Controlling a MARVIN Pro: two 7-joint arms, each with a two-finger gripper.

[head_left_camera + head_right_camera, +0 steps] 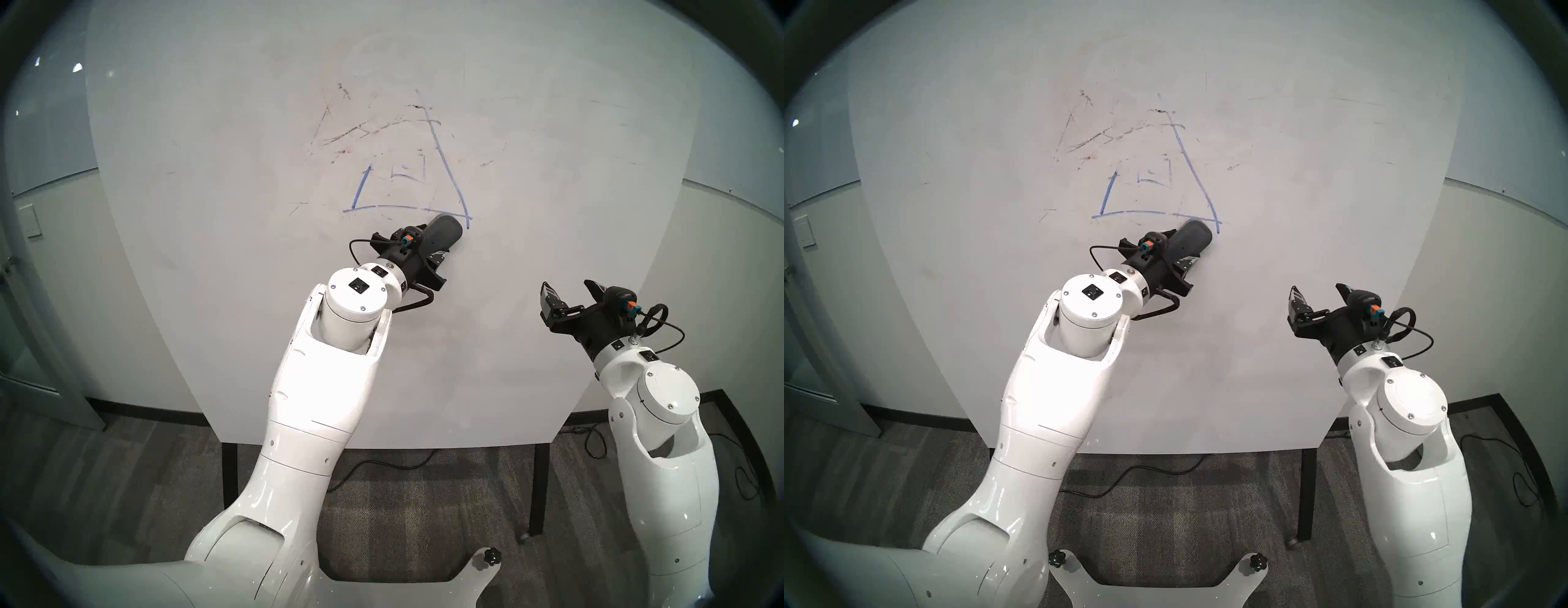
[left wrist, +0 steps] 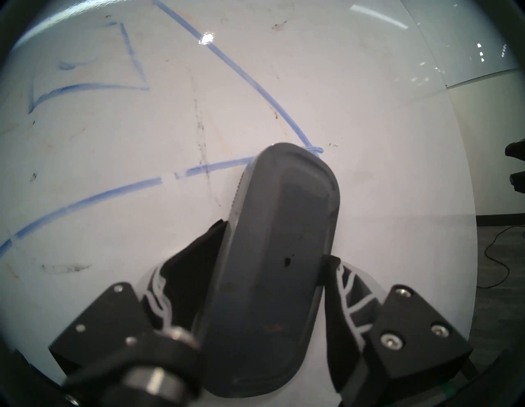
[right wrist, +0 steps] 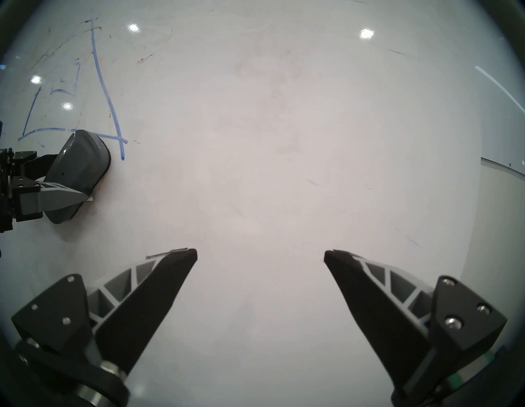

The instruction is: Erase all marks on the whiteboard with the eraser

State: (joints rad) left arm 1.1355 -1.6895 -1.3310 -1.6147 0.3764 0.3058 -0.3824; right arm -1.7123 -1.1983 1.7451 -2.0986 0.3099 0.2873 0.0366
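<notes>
The left gripper [image 2: 272, 284] pinches the eraser [image 1: 443, 232] by its sides, pad flat against the board [image 1: 551, 212]; its far tip sits on the blue triangle's [image 1: 447, 170] lower right corner; the base line, both sides, inner square and brown smudges [image 1: 360, 129] above the tip remain, so most wiping is left; the right gripper [image 3: 260, 255] hangs spread and empty, well aside; no containers show.

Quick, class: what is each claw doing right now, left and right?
Left claw: shut on the dark grey oblong eraser, at the blue triangle's lower right corner.
Right claw: open, holding nothing.
</notes>
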